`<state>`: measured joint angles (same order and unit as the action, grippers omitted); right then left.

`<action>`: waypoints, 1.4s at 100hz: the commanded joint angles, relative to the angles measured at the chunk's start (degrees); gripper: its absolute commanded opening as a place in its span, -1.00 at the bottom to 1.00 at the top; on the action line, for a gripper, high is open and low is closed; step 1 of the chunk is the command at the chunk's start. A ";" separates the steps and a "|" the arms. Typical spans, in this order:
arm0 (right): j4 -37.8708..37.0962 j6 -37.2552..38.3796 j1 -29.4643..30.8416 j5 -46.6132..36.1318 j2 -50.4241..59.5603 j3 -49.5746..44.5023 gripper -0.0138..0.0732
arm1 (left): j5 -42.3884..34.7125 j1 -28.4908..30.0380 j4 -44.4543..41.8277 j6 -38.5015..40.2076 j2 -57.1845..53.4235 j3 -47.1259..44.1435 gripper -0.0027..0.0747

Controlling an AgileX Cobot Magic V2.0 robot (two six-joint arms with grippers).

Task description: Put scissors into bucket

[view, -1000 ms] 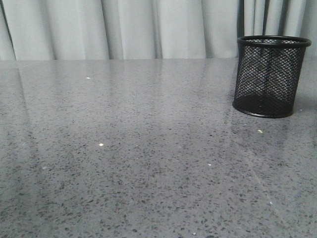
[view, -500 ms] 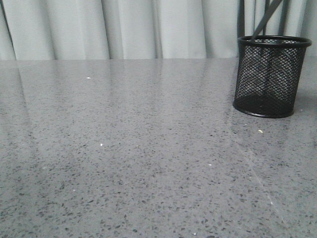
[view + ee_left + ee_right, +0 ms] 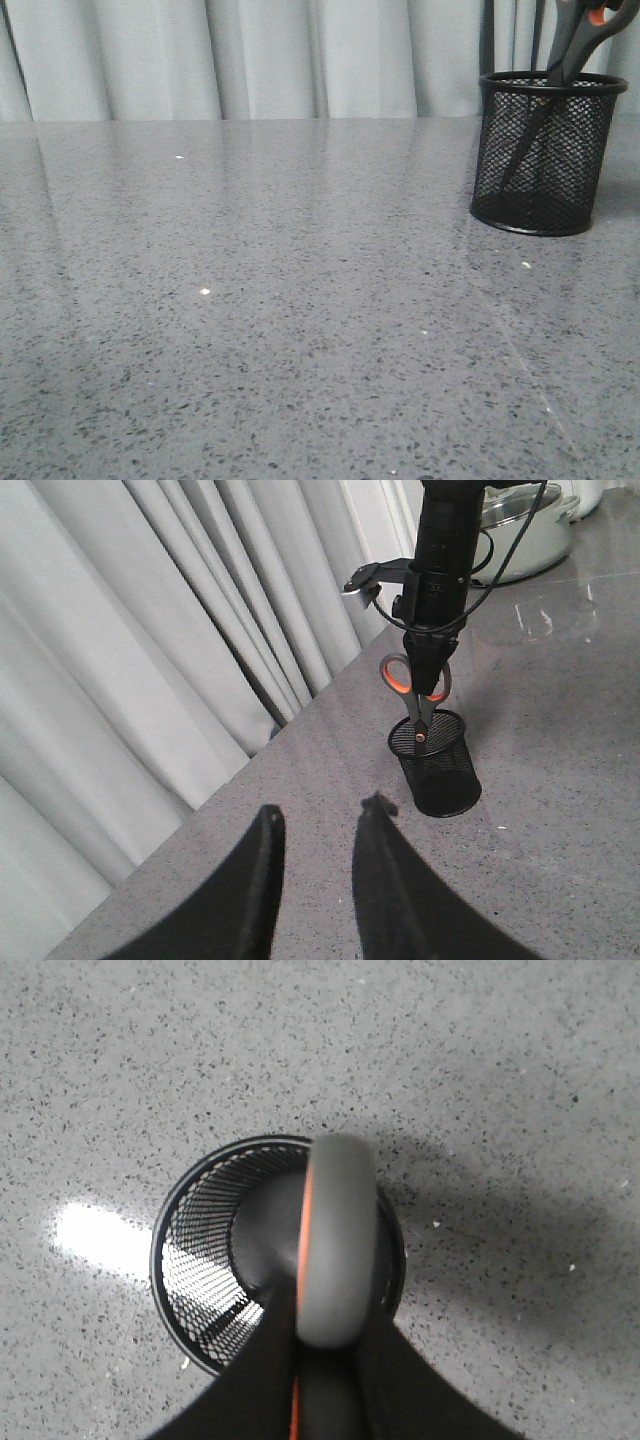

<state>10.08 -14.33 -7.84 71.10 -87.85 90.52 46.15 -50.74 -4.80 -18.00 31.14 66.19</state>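
Observation:
The black mesh bucket (image 3: 545, 155) stands upright at the far right of the table. The scissors (image 3: 572, 45) hang blades down and tilted, with the blades inside the bucket and the grey and orange handles above its rim. My right gripper (image 3: 325, 1345) is shut on the scissors' handle (image 3: 335, 1250), straight above the bucket's mouth (image 3: 175, 1260). In the left wrist view the right gripper (image 3: 430, 650) holds the scissors (image 3: 415, 690) over the bucket (image 3: 437, 770). My left gripper (image 3: 320, 820) is open and empty, above the table and apart from the bucket.
A grey speckled table (image 3: 250, 300) fills the front view, with pale curtains (image 3: 250, 60) behind its far edge. A metal pot with a glass lid (image 3: 525, 530) stands beyond the right arm (image 3: 445, 550).
The scissors have come down from above into the bucket: absent a second ago, then only a blade tip at the rim, now blades inside and handles in view.

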 commanded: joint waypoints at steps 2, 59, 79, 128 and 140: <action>-0.05 -0.07 0.25 -0.57 0.44 1.40 -0.83 | -4.63 -0.07 0.45 0.75 0.49 1.23 -0.54; -0.05 -0.07 0.25 -2.21 0.34 1.67 0.26 | -3.50 -0.07 0.45 0.75 0.49 1.23 -0.54; 0.09 -0.07 0.25 -1.68 0.70 6.47 0.26 | -3.50 -0.07 0.45 0.75 0.49 1.23 -0.54; 9.55 -5.26 0.25 -10.32 29.81 -6.70 -0.80 | -16.01 0.31 -16.15 16.64 -6.16 -15.48 -0.86; 10.06 -6.18 0.25 -22.15 45.91 -22.73 -0.80 | -25.64 0.31 -16.15 16.95 -11.68 -26.00 -0.97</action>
<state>18.81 -19.06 -7.84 59.71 -52.06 75.94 31.18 -50.55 -20.14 -2.12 21.94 44.94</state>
